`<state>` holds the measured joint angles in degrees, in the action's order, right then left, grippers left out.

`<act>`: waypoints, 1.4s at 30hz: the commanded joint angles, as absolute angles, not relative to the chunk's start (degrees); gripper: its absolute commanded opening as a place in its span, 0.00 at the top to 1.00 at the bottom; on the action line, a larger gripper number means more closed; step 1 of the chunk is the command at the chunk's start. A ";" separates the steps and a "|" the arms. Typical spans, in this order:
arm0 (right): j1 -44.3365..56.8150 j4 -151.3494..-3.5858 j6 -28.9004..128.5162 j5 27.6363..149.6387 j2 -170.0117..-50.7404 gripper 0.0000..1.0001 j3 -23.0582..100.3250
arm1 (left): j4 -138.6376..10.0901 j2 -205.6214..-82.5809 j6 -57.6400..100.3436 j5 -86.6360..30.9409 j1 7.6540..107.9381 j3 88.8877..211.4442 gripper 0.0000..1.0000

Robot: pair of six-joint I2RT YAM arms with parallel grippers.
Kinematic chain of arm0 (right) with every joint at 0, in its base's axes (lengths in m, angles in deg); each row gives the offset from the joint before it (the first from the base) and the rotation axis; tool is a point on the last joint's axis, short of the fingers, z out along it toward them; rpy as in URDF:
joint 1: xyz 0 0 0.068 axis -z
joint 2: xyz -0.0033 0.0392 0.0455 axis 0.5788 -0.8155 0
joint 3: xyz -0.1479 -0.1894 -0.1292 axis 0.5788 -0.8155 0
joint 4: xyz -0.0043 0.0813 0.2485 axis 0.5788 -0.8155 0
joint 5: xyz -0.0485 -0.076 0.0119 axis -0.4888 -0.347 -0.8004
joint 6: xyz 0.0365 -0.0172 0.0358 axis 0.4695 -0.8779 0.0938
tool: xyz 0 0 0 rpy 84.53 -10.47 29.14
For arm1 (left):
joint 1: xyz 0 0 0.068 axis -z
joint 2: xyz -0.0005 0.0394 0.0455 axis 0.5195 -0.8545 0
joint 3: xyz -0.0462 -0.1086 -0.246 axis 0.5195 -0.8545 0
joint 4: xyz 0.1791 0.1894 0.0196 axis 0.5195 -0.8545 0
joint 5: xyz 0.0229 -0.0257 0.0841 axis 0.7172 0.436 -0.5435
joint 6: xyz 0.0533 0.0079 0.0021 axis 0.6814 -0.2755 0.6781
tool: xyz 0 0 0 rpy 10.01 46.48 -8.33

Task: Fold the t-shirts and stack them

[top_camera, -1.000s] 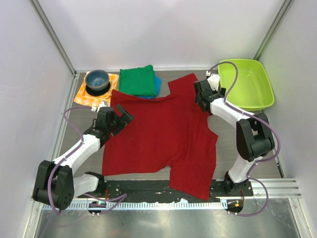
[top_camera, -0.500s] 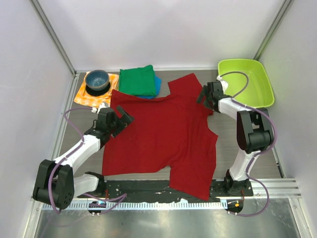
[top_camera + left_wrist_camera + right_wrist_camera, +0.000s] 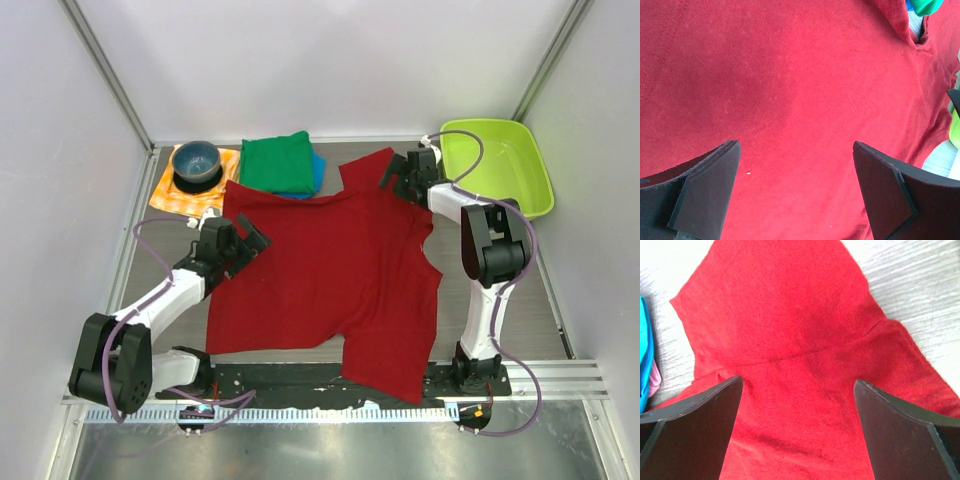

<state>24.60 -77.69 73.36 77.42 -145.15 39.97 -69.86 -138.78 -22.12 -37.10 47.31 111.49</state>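
The dark red t-shirt (image 3: 330,265) lies spread flat on the table, one sleeve at the back (image 3: 368,170), the other hanging over the near edge (image 3: 385,365). The folded green t-shirt (image 3: 277,162) sits on the folded blue t-shirt (image 3: 317,172) at the back. My left gripper (image 3: 252,238) is open and empty over the red shirt's left edge; red cloth (image 3: 800,100) fills its view. My right gripper (image 3: 392,182) is open and empty over the back sleeve's seam (image 3: 790,355).
A lime green tub (image 3: 497,165) stands at the back right. A blue bowl (image 3: 196,160) sits on an orange-and-white checked cloth (image 3: 185,195) at the back left. White walls enclose the table.
My right gripper has swung from the shirt's right shoulder inward and down to the back sleeve. The left gripper has barely moved.
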 commanded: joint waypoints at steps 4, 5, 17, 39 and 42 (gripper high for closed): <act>23.68 -78.17 73.05 77.04 -148.47 0.00 47.27 | -67.87 -139.80 -20.77 -38.39 47.38 113.24 0.00; 23.68 -78.71 73.40 77.22 -149.34 0.00 47.90 | -67.96 -140.15 -20.86 -38.39 47.38 113.50 0.00; 22.18 -80.21 74.63 80.20 -163.06 0.00 58.17 | -67.96 -140.94 -20.77 -39.54 47.38 113.77 0.00; 11.57 -100.56 69.17 61.05 -116.85 0.00 33.15 | -87.36 -126.45 -18.05 -43.83 47.56 114.82 0.00; 6.74 -102.01 72.43 62.63 -110.26 0.00 23.41 | -92.74 -124.95 -17.87 -41.93 47.56 115.09 0.00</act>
<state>11.73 -90.96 69.39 64.57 -114.24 33.24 -82.37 -127.02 -19.67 -41.19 47.42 113.77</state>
